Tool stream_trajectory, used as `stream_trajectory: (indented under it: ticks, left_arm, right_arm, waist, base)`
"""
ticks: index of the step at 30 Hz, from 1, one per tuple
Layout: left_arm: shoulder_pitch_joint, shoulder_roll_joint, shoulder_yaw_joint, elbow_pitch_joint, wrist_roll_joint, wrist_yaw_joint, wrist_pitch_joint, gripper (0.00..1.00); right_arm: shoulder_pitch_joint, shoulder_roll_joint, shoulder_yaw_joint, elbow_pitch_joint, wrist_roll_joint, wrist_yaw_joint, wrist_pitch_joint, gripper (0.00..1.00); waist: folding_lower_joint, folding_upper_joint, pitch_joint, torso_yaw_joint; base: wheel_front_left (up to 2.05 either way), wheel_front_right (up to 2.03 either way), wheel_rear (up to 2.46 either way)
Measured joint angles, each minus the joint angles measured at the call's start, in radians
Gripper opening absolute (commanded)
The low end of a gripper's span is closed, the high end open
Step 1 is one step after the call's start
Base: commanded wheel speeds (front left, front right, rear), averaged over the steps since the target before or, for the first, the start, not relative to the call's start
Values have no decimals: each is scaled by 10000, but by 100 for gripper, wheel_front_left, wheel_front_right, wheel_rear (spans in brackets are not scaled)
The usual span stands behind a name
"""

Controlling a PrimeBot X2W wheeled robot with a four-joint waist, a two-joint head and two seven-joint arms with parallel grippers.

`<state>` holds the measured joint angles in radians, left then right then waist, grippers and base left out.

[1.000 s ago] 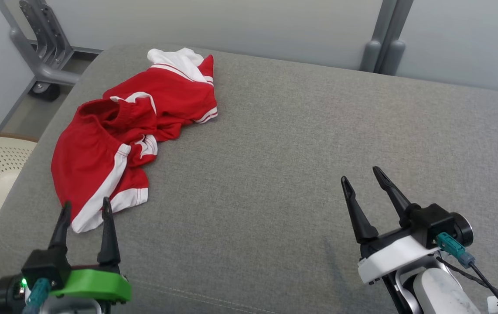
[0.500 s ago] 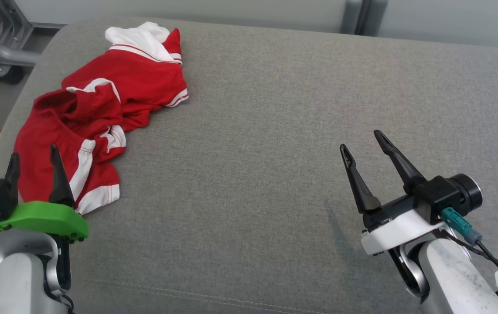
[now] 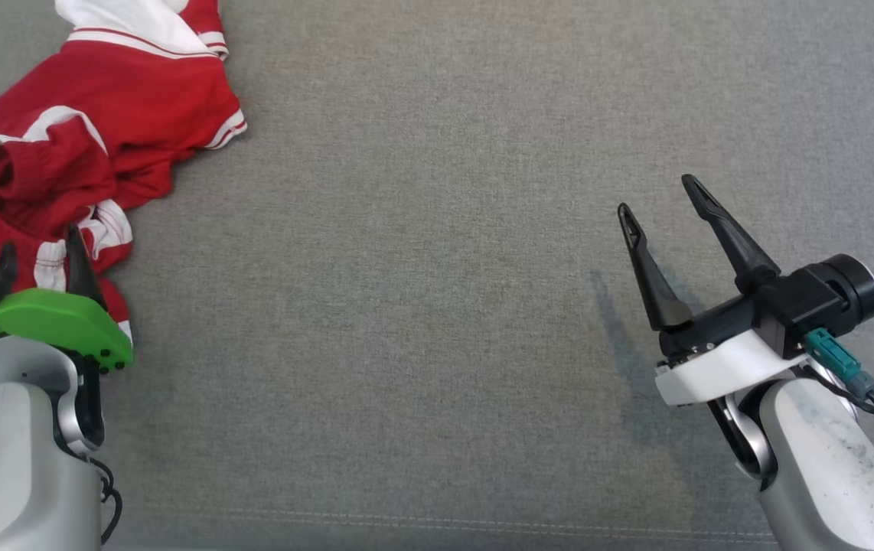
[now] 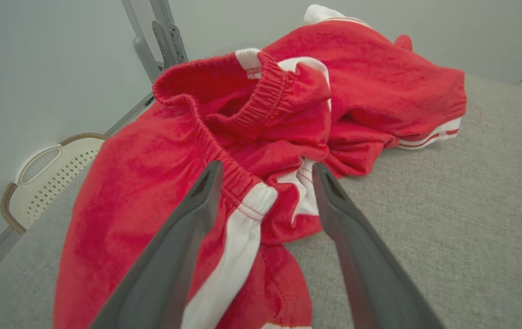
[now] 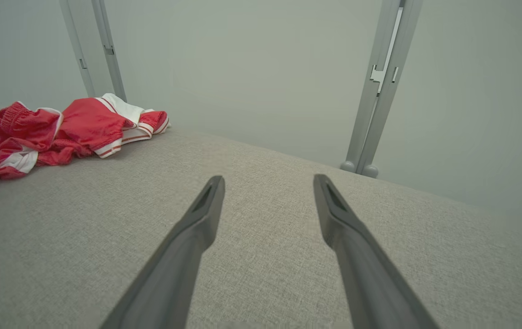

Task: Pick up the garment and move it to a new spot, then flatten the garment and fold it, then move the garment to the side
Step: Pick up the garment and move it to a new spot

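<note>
The garment (image 3: 100, 130) is a crumpled pair of red shorts with white stripes, lying at the upper left of the grey cushion (image 3: 437, 268). My left gripper (image 3: 39, 245) hangs open just above its near edge, the fingers straddling a white side stripe and the elastic waistband (image 4: 242, 183) in the left wrist view. Nothing is pinched between them. My right gripper (image 3: 659, 195) stands open over bare cushion at the right, far from the garment (image 5: 60, 132), which lies at the left of the right wrist view.
A cream perforated basket (image 4: 46, 178) stands on the floor past the cushion's left edge. Grey metal posts (image 5: 380, 87) rise behind the cushion against a pale wall. Bare cushion stretches between the two grippers.
The head camera has tilted down, so the wall, posts and basket left the view. My left gripper has moved forward over the garment's near edge. Both grippers stayed open.
</note>
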<state>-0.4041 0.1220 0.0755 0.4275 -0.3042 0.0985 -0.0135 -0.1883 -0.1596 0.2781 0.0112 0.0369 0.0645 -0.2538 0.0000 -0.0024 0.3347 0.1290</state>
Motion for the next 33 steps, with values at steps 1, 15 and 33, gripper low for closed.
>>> stream_trajectory:
  ticks: [1,15,33]
  left_arm:
    - [-161,-31,2,165,13,2,42,100]
    - [-1350,-136,476,2121,734,211,428,100]
    - [-1959,-594,834,3106,1312,224,-790,0]
  right_arm:
    - [-30,-12,-27,0,-27,0,-8,100]
    - [-396,-79,88,-31,-50,136,-8,100]
    - [-509,38,-73,188,4,127,-8,100]
  waist:
    - [0,0,104,-36]
    - [0,0,913,-119]
    - [0,0,527,128]
  base:
    - [0,0,0]
    - [0,0,0]
    - [0,0,0]
